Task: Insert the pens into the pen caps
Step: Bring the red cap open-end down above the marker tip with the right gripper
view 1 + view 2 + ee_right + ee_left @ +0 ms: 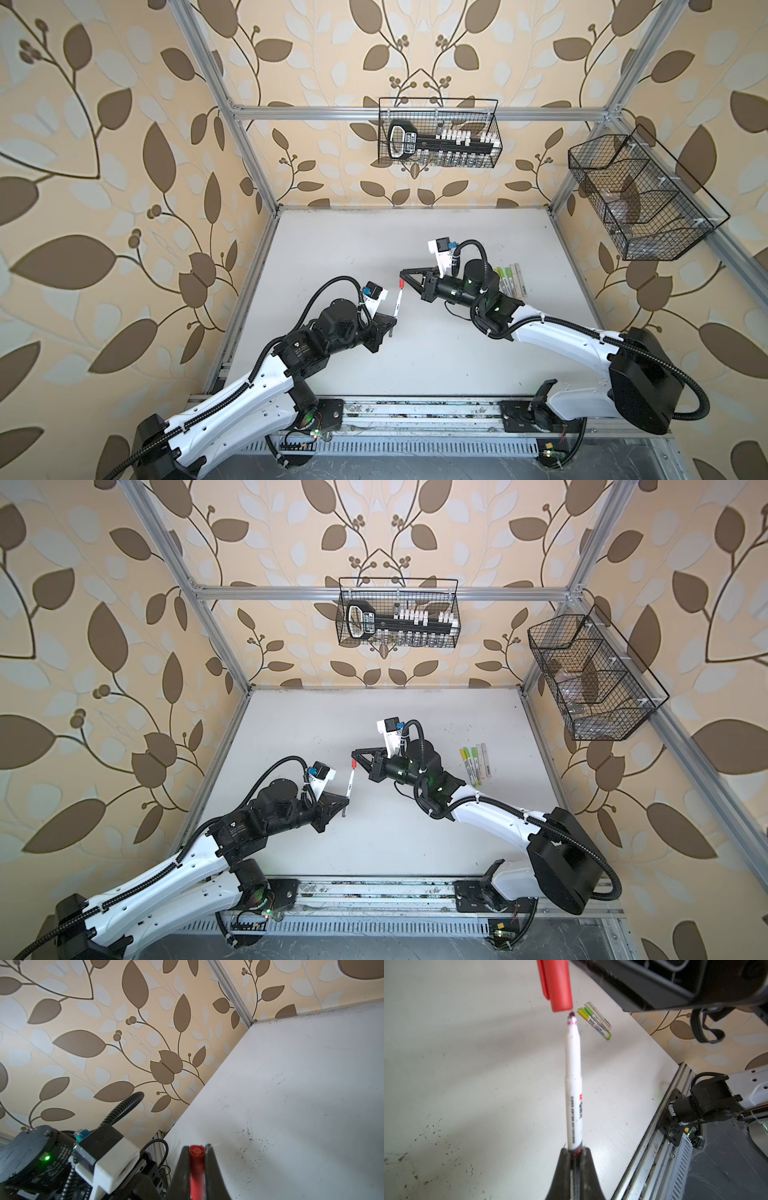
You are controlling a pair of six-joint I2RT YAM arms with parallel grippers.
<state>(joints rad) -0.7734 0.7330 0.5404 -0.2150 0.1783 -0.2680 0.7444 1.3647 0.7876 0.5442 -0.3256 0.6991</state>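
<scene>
While the left claw (576, 1152) pinches the slim white plastic pen (573, 1084) by its rear end, the right claw (197, 1148) clamps the stubby red plastic cap (558, 987); pen tip just beside cap mouth, both above the white surface (467, 1064). Five capped pens (596, 1019) lie at right.

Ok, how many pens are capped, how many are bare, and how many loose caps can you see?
capped pens: 5
uncapped pen: 1
loose red cap: 1
total: 7
</scene>
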